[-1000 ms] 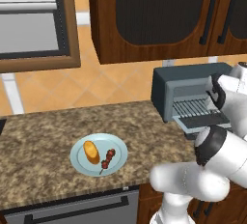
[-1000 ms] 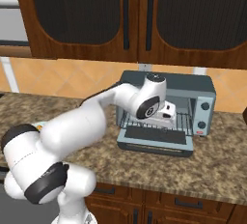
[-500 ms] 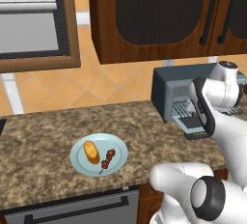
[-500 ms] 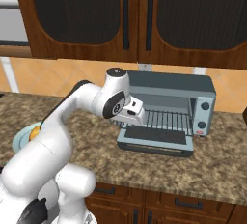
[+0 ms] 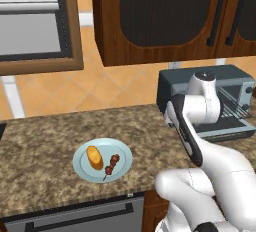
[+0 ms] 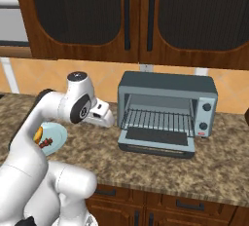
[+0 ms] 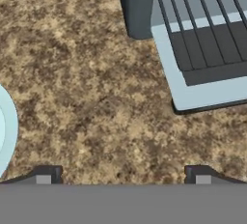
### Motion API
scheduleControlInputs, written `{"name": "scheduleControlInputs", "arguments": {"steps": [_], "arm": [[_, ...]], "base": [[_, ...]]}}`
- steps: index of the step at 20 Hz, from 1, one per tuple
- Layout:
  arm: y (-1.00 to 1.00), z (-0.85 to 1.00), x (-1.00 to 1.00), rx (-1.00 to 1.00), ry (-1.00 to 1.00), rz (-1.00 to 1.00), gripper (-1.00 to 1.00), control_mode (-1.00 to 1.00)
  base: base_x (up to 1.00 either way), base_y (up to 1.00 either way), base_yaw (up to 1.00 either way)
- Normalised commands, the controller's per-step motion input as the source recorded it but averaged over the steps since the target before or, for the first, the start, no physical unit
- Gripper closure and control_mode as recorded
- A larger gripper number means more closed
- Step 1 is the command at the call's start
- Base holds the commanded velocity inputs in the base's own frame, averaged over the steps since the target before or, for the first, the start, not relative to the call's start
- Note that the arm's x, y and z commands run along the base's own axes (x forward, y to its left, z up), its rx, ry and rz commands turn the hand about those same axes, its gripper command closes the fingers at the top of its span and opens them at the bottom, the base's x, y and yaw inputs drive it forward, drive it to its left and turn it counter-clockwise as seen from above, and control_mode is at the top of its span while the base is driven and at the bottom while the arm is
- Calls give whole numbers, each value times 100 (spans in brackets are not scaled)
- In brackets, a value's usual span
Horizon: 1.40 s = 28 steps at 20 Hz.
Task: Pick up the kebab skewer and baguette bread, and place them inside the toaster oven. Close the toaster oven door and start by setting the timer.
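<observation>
While the jaws stand wide apart and empty, the gripper (image 7: 123,172) hangs over bare granite desk (image 7: 87,97) between the toaster oven (image 6: 168,110) and the pale blue plate (image 5: 103,160). From the hand view the plate's rim (image 7: 7,129) shows at the left edge and the toaster oven door (image 7: 207,68), dropped flat open, at the upper right, so the food lies on the side away from the oven. On the plate the baguette bread (image 5: 94,157) and the kebab skewer (image 5: 112,164) lie side by side, close together, both with their long axes running roughly from the plate's front edge toward the wall. Nothing stands on the desk between gripper and plate. Judging by this, the coming reach must travel away from the oven and line the jaws across whichever piece is taken first
</observation>
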Motion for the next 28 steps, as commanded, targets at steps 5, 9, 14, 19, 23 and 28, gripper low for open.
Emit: {"name": "scheduleControlInputs", "arguments": {"steps": [5,9,14,19,23,28], "arm": [[100,0,1,0,0,0,-100,-100],[100,-10,6,0,0,0,-100,-100],[66,-16,1,0,0,1,-100,-100],[46,-20,17,0,0,1,-100,-100],[75,-11,18,0,11,11,-100,-100],[81,0,4,0,29,20,-100,-100]], "base": [[0,0,0],[0,0,0],[0,0,0],[0,0,0],[0,0,0],[0,0,0]]}}
